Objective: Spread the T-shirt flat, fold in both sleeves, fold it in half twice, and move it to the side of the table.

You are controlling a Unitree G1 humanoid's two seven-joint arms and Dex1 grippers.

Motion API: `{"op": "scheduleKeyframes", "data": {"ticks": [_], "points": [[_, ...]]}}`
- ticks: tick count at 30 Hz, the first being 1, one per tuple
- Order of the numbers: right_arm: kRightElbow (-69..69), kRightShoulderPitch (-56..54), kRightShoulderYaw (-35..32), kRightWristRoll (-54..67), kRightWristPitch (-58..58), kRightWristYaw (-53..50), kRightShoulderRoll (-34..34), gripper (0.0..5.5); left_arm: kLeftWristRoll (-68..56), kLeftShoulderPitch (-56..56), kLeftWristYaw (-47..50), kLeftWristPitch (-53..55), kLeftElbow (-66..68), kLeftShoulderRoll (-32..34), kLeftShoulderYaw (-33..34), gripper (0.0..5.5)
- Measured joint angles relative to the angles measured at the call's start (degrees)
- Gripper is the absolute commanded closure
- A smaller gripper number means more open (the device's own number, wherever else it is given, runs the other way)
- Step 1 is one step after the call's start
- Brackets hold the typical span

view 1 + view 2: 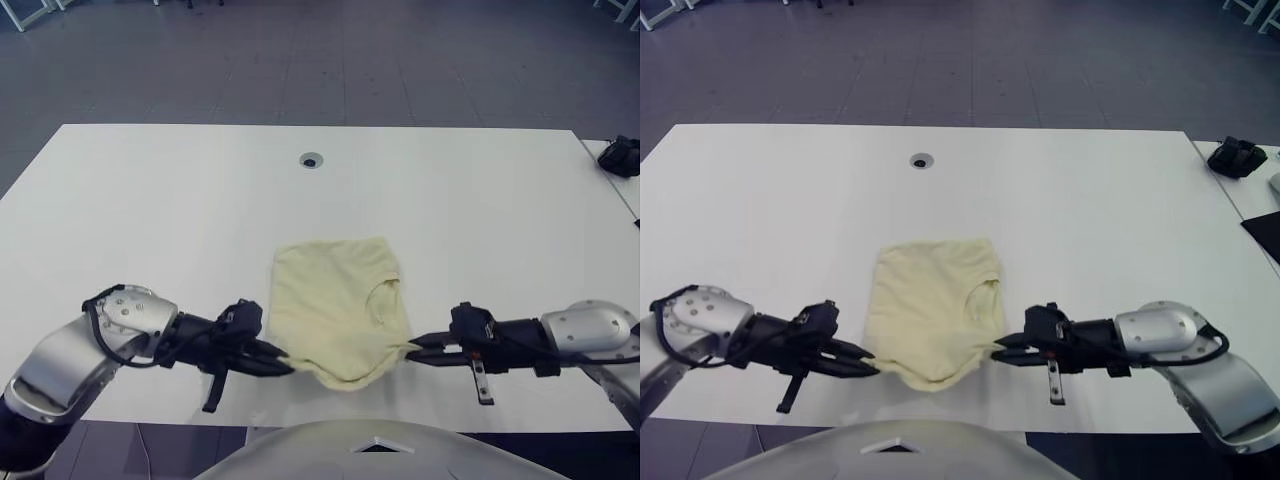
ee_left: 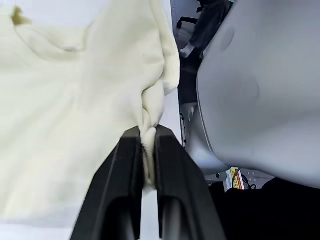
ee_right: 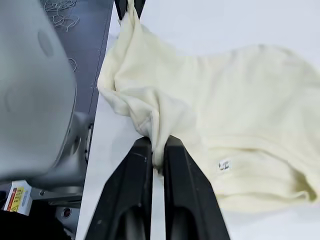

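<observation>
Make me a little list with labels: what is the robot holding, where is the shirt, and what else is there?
shirt: pale yellow, folded small, lying near the front edge of the table
left pincer: shut on the shirt's near left corner
right pincer: shut on the shirt's near right corner
hole: small, round, in the table beyond the shirt
black thing: far right, on the next table
</observation>
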Motion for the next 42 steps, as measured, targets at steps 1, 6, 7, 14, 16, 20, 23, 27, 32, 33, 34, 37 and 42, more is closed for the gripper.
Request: {"op": "scheduleKeyframes", "data": {"ticks": [1,6,7,14,16,20,23,27,32,33,34,37,42], "points": [[0.85,-1.95,-0.29,1.26,1.09,-0.40,0.45,5.39,-1.06,-1.90,0.25,0.74,1.19,-0.38,0.57,5.33],[10.76,-14.58,1.13,2.57,3.38,0.15,2.31,5.40,-2.57,-12.82,0.81,2.21,9.10,-1.52,0.84,5.33],[13.52,-16.71,2.08,1.89,3.33,0.87,2.98,5.40,-2.51,-15.07,0.82,2.34,11.57,-2.56,0.52,5.33],[29.54,-26.40,9.66,-5.10,0.17,4.81,7.46,5.40,1.44,-25.62,0.08,1.18,26.65,-7.23,-4.09,5.33],[35.71,-28.58,11.87,-8.14,-2.06,5.99,9.26,5.40,2.65,-26.84,-0.67,0.08,29.47,-7.54,-4.83,5.33],[46.84,-33.83,14.83,-12.99,-6.63,7.76,13.60,5.40,5.09,-27.95,-1.44,-2.08,34.18,-9.02,-6.12,5.33],[51.64,-36.17,15.19,-15.09,-8.89,8.59,15.55,5.40,7.28,-29.03,-1.01,-3.28,37.88,-10.37,-6.82,5.33],[56.05,-37.92,15.91,-18.14,-11.10,9.37,17.64,5.40,11.49,-31.46,1.50,-5.25,42.82,-13.92,-7.82,5.33],[58.56,-38.28,16.00,-20.58,-12.99,9.29,19.28,5.40,14.24,-32.53,2.31,-6.54,46.85,-16.16,-8.40,5.33],[58.94,-38.34,15.99,-20.83,-13.12,9.23,19.54,5.40,14.67,-32.87,2.27,-6.67,47.18,-16.28,-8.48,5.33],[59.21,-38.39,15.97,-21.06,-13.37,9.12,19.90,5.40,15.05,-33.07,2.23,-6.76,47.47,-16.38,-8.49,5.33],[59.52,-38.39,15.85,-21.77,-14.30,8.47,20.68,5.40,15.81,-33.17,2.18,-7.27,48.12,-16.51,-8.59,5.33],[61.64,-38.37,14.30,-24.65,-19.66,2.51,22.77,4.45,16.86,-33.16,2.96,-8.53,48.21,-17.88,-8.50,4.36]]}}
